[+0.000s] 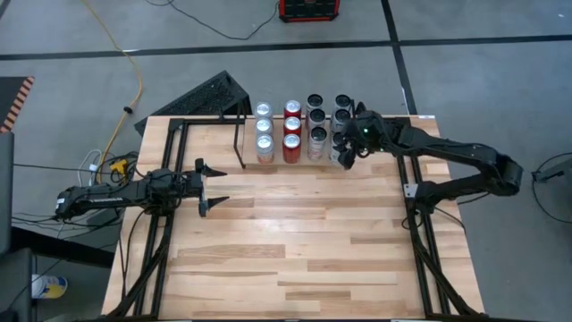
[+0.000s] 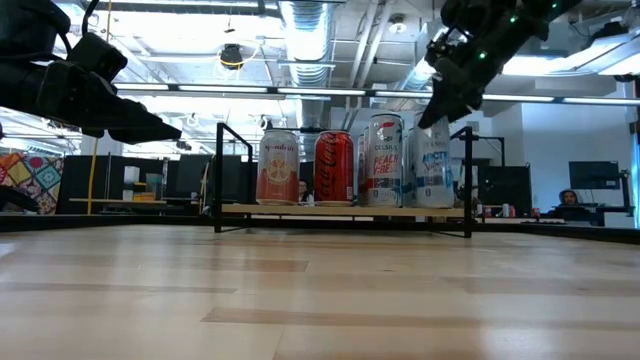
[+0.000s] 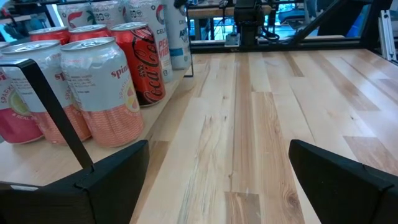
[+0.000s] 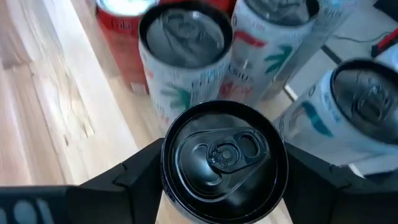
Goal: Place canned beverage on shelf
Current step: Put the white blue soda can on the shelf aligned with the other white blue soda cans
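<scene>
Right gripper [image 4: 219,186] is clamped around an upright black-topped can [image 4: 224,163] at the shelf's [image 2: 340,210] right end, left arm way off.

Reaching in from the right, right hand [image 1: 342,154] tilting downward, fingers clamping either side. Waiting at the left, left hand [image 1: 217,186] hovering level, fingers spreading wide.

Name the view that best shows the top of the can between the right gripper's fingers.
Right wrist view: the black-topped can fills it, pull tab plain, between the right gripper fingers. High view hides it under the arm; low view shows its side; left wrist view, barely.
</scene>
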Available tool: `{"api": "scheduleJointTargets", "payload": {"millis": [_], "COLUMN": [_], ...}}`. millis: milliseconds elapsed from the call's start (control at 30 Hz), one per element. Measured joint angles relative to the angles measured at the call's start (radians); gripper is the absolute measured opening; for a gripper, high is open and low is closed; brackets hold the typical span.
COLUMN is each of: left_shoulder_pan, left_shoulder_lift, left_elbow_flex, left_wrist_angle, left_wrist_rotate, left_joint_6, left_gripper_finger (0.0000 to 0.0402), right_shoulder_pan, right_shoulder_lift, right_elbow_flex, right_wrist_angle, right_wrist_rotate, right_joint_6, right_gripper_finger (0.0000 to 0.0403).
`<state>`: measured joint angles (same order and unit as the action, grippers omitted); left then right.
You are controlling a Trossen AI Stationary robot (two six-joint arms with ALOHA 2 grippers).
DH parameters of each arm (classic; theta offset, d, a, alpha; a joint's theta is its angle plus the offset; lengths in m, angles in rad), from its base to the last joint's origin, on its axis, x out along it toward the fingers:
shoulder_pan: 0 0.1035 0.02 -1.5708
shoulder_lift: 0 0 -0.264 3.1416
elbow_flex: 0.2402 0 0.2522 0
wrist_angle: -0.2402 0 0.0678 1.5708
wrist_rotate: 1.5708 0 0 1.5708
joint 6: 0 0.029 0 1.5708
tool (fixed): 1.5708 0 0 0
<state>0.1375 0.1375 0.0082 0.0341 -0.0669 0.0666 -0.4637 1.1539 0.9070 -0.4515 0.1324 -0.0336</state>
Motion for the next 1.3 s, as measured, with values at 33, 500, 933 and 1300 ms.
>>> {"api": "scheduleJointTargets", "payload": {"millis": [33, 500, 933, 1300], "left_shoulder_pan": [0.0, 0.0, 0.0, 0.0], "left_shoulder_lift": [0.0, 0.0, 0.0, 0.0], "left_elbow_flex": [0.0, 0.0, 0.0, 0.0], "left_wrist_angle": [0.0, 0.0, 0.0, 0.0], "left_wrist_rotate": [0.0, 0.0, 0.0, 0.0], "left_joint_6": [0.0, 0.0, 0.0, 0.0], "left_gripper_finger": [0.0373, 0.0373, 0.0373, 0.0373], "right_shoulder_pan": [-0.005, -0.036, -0.037, -0.037], "right_shoulder_lift": [0.008, 0.013, 0.013, 0.013], "right_elbow_flex": [-0.001, 0.0, 0.0, 0.0], "right_wrist_angle": [0.002, 0.03, 0.035, 0.029], "right_wrist_rotate": [-0.001, -0.007, -0.004, -0.003], "right_joint_6": [-0.001, -0.002, -0.001, 0.006], "right_gripper_finger": [0.0283, 0.0283, 0.029, 0.03]}}
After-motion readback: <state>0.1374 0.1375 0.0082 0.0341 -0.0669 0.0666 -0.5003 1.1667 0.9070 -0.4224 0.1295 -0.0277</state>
